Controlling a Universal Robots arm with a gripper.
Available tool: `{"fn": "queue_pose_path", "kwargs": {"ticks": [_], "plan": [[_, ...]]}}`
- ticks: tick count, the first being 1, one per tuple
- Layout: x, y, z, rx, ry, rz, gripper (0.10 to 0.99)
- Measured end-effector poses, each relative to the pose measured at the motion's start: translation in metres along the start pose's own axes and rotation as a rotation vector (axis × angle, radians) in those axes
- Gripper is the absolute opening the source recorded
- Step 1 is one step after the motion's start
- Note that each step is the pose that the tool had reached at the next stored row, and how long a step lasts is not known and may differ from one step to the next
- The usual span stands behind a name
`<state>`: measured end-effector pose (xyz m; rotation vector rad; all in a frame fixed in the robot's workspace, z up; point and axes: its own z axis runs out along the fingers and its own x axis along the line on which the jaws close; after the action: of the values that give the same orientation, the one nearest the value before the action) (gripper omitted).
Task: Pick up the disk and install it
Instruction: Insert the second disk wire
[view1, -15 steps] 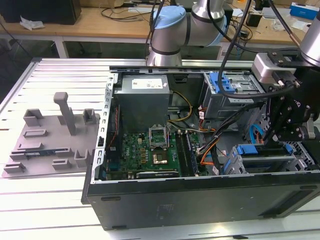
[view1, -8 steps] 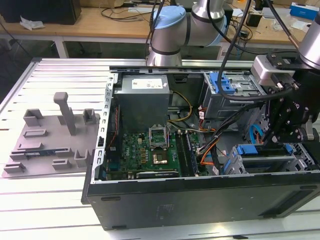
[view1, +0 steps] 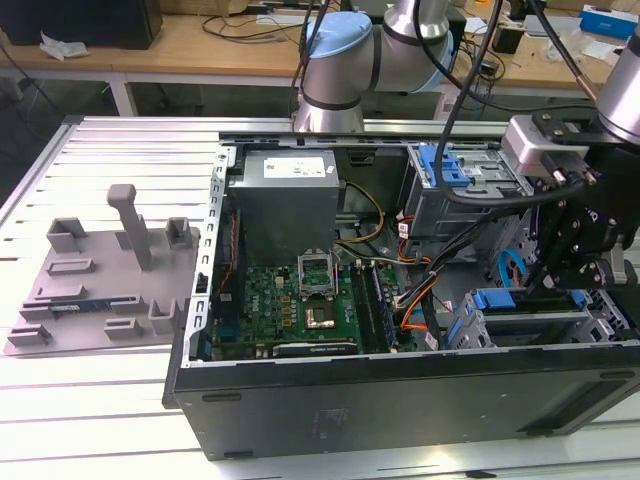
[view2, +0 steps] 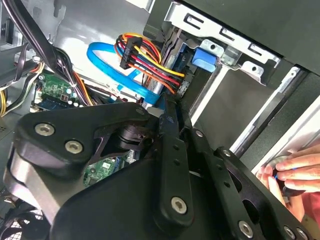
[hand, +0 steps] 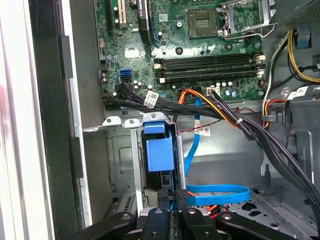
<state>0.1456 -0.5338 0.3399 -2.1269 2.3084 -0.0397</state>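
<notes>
While the arm (view1: 585, 230) reaches down into the case (view1: 400, 400), jaws opening by the disk (hand: 159, 155).

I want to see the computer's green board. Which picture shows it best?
The first wrist view: the green board lies flat and close, slots plain. The exterior view shows it whole but farther off. The second wrist view shows patches behind the gripper.

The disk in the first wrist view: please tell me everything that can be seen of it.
The disk is seen end-on, mostly as its blue plastic carrier: a smooth blue face with a smaller blue tab next to it. It stands on edge in a slot of the grey metal drive cage, between thin metal walls, close to the motherboard. A flat blue cable runs beside it. The hand sits right at its dark near end; whether it grips the disk cannot be told.
</notes>
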Motion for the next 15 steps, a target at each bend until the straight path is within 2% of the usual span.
{"fn": "queue_pose_path", "kwargs": {"ticks": [1, 2, 3, 4, 5, 6, 11, 12, 13, 15], "plan": [[0.0, 0.0001, -0.0002, 0.0, -0.0004, 0.0, 0.161], [0.0001, 0.0, -0.0052, 0.0, -0.0006, 0.0, 0.231], [0.0002, -0.0001, -0.0124, 0.0, -0.0004, 0.0, 0.231], [0.0003, -0.0002, -0.0191, 0.0, -0.0004, 0.0, 0.298], [0.0002, -0.0004, -0.0272, 0.0, -0.0001, 0.0, 0.298], [0.0, -0.0004, -0.0306, 0.0, 0.0002, 0.0, 0.298], [-0.0002, -0.0004, -0.0307, 0.0, 0.0007, 0.0, 0.298], [-0.0002, -0.0004, -0.0307, 0.0, 0.0007, 0.0, 0.157], [-0.0002, -0.0004, -0.0307, 0.0, 0.0008, 0.0, 0.106], [-0.0002, -0.0004, -0.0307, 0.0, 0.0009, 0.0, 0.106]]}}
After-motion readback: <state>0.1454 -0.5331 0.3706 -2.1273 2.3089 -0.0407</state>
